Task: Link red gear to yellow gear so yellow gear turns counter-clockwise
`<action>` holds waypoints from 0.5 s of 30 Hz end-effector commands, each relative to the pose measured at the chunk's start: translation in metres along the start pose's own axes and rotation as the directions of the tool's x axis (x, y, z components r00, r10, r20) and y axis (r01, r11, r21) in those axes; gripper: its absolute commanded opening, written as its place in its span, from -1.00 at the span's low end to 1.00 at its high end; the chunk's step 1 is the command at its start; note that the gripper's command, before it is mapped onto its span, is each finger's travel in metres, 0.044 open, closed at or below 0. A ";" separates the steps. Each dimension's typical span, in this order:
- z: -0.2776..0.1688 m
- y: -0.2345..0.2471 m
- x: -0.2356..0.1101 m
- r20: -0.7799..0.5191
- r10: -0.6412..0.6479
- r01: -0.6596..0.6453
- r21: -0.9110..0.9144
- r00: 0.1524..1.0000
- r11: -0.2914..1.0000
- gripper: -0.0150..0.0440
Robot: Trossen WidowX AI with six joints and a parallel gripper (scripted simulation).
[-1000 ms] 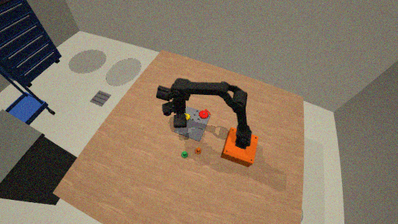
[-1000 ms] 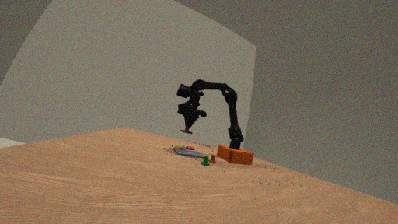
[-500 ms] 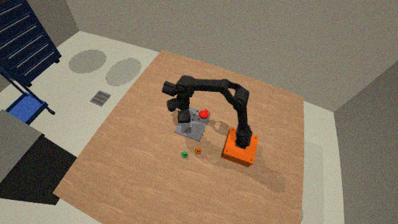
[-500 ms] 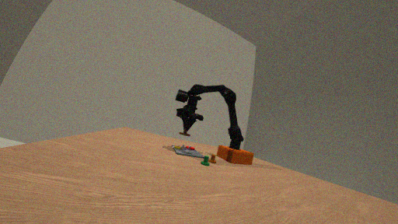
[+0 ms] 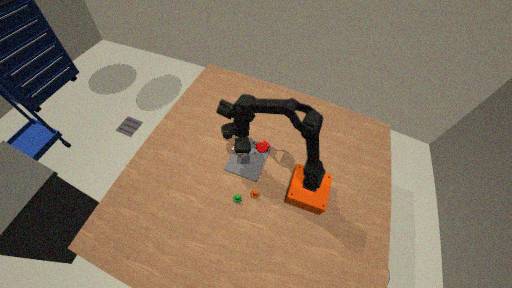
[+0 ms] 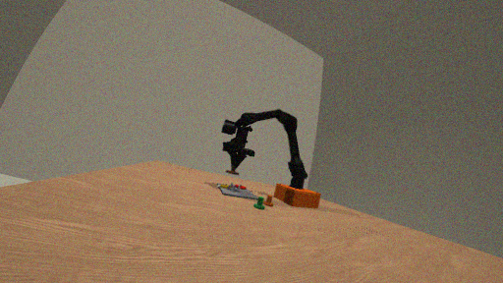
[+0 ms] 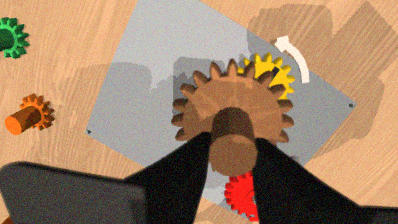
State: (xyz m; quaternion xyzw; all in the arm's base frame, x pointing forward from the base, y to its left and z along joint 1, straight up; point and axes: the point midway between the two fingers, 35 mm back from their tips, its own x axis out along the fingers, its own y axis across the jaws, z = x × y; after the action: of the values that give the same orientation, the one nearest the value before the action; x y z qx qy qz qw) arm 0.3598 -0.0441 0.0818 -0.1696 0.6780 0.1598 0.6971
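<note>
My jaws pinch the brown gear's stem (image 7: 233,145); that gear (image 6: 232,172) (image 7: 220,100) hovers above the grey board (image 5: 242,173) (image 6: 238,194) (image 7: 117,107), between yellow and red gears (pegs hidden).

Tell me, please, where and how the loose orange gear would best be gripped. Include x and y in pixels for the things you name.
I'd grip the orange gear (image 5: 255,193) (image 6: 268,200) (image 7: 36,113) by its smooth, narrow post, coming from straight above with one finger on either side: it stands upright with its toothed disc down on the table (image 5: 200,225) (image 6: 147,236) (image 7: 55,165).

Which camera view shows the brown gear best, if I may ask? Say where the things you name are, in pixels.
The wrist view: the brown gear (image 6: 232,172) (image 7: 232,92) fills its middle, teeth distinct. The exterior view shows only a thin sliver; in the top view I cannot make it out.
</note>
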 end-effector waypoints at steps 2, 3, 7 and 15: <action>-0.007 -0.008 0.004 0.006 0.001 -0.001 -0.003 1.000 1.000 -0.49; -0.009 -0.009 0.005 0.006 0.001 -0.001 -0.003 1.000 1.000 -0.49; -0.017 -0.017 0.010 0.005 0.000 0.000 -0.003 1.000 1.000 -0.49; -0.034 -0.031 0.019 0.004 -0.001 0.001 -0.003 1.000 1.000 -0.49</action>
State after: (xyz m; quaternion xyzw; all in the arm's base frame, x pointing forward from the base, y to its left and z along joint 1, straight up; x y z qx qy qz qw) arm 0.3459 -0.0824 0.0642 -0.1705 0.6788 0.1589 0.6963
